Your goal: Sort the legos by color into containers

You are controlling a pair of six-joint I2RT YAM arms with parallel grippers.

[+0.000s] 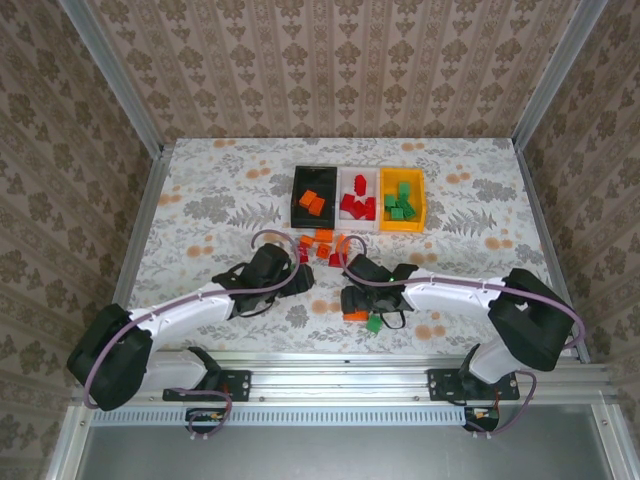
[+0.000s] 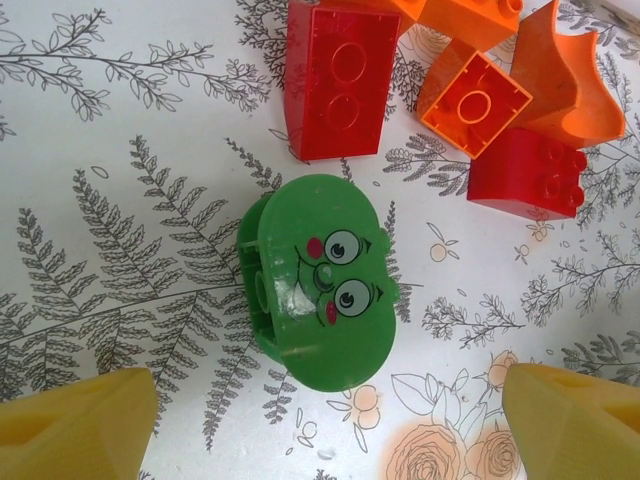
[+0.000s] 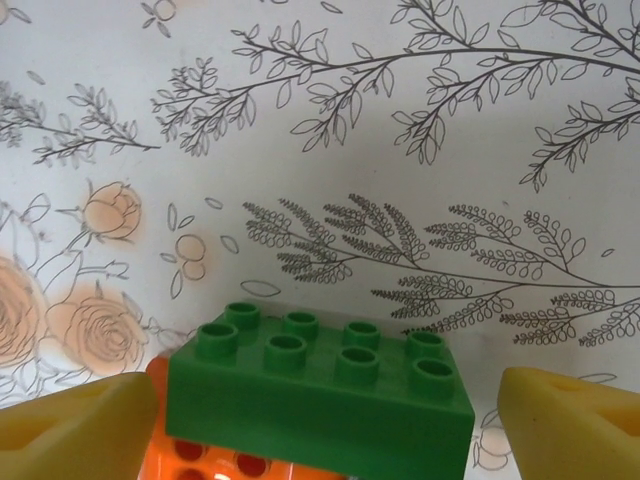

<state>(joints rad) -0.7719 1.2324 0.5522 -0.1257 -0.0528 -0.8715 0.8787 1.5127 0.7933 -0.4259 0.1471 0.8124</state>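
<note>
Three bins stand in a row: the black bin [image 1: 300,180] holds orange legos, the white bin [image 1: 345,180] red ones, the yellow bin [image 1: 421,200] green ones. My left gripper [image 1: 298,277] [image 2: 325,430] is open, with a rounded green brick [image 2: 320,280] bearing a cartoon face lying just ahead between its yellow fingers [image 2: 80,425]. A red brick [image 2: 335,80] and an orange brick [image 2: 475,100] lie beyond it. My right gripper [image 1: 352,298] [image 3: 320,430] is open astride a green two-by-four brick [image 3: 320,395] [image 1: 375,323], which rests partly on an orange brick [image 3: 205,460] [image 1: 355,316].
A cluster of loose orange and red legos [image 1: 322,243] lies between the bins and the two grippers, including a second red brick [image 2: 525,175] and a curved orange piece [image 2: 565,85]. The floral table [image 1: 220,190] is walled by metal rails on the left and right.
</note>
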